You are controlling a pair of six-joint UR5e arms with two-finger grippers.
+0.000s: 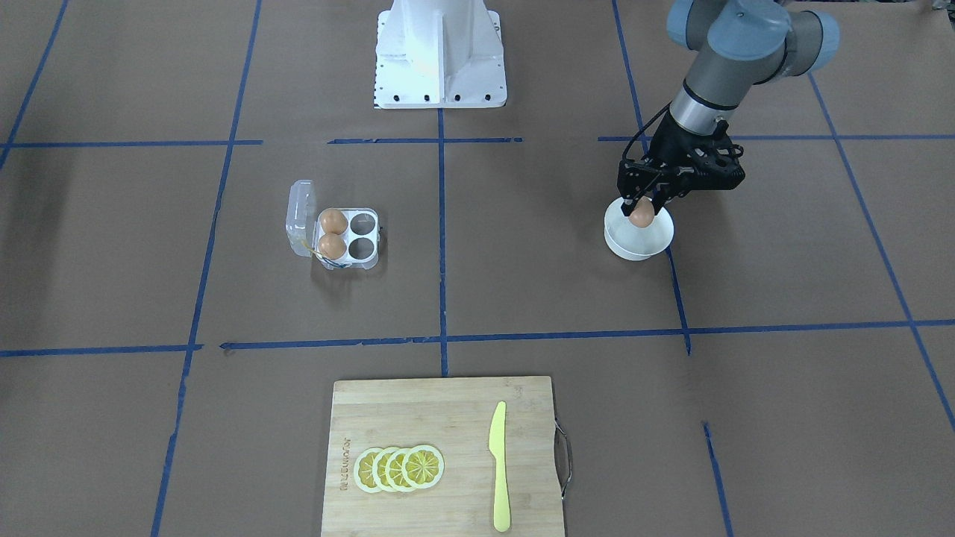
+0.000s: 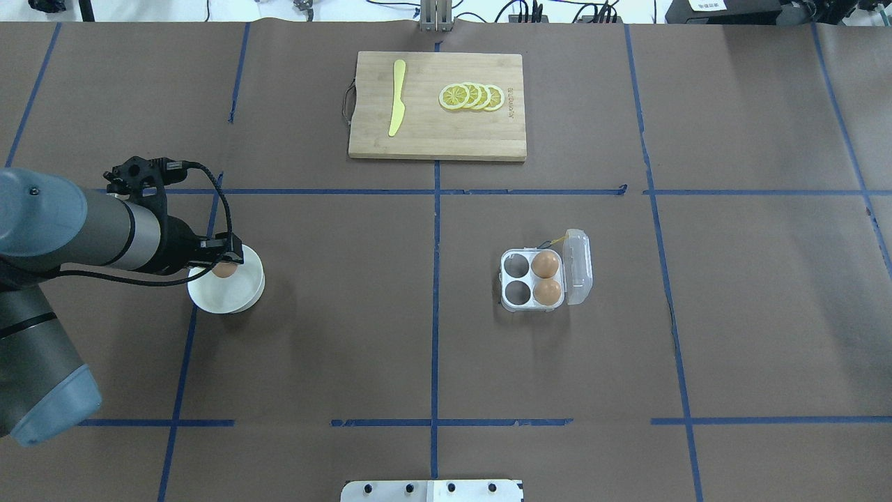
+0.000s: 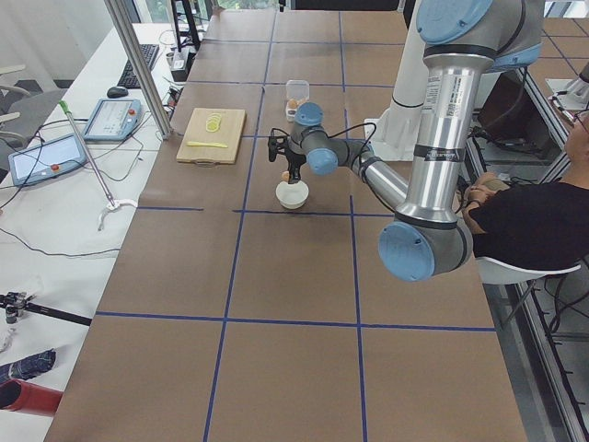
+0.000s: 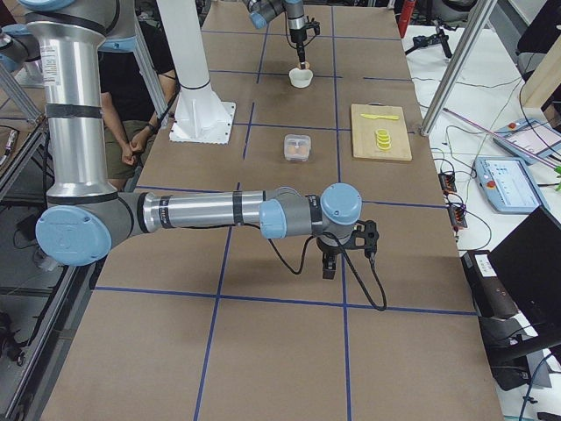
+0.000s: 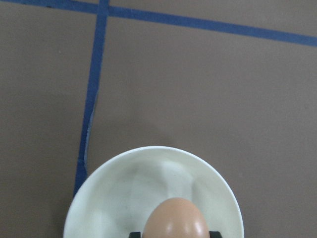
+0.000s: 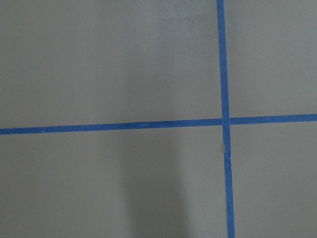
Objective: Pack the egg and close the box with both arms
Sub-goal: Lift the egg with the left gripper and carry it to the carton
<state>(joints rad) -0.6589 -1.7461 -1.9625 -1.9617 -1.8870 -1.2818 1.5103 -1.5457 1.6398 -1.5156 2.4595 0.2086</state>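
Brown-orange, the egg (image 1: 642,214) is being pinched by the left end effector (image 1: 643,203) over the white bowl (image 1: 633,245). Wide bare surface (image 1: 522,253) is lying between bowl and box (image 2: 516,281), whose lid (image 2: 580,266) is standing open. Three eggs are showing: one held, two in the box beside two free cells. As for the right end effector (image 4: 330,265), I cannot tell whether it is spread or pressed together.

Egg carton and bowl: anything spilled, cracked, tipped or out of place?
Nothing stands out. The box sits flat with its lid open, two eggs whole in their cells, two cells empty. The left gripper holds the third egg over the white bowl, no cracks visible.
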